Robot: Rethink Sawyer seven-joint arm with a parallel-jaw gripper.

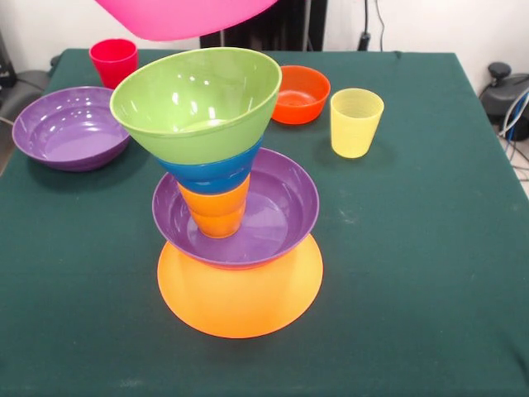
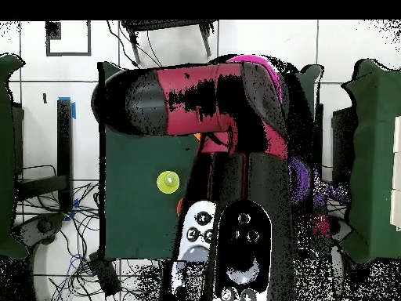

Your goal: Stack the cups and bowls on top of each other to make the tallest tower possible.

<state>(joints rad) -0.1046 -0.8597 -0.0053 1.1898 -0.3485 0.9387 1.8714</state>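
The tower stands mid-table: an upturned yellow-orange bowl at the bottom, a purple bowl on it, an orange cup standing in that, then a blue bowl and a tilted green bowl on top. A big pink bowl hangs above the tower at the top edge, and its rim shows past the arm in the overhead view. The gripper itself is hidden in both views. Loose on the table are a red-pink cup, a yellow cup, a second purple bowl and an orange-red bowl.
The green table has its right edge close to cables and a black object. In the overhead view the arm covers most of the table.
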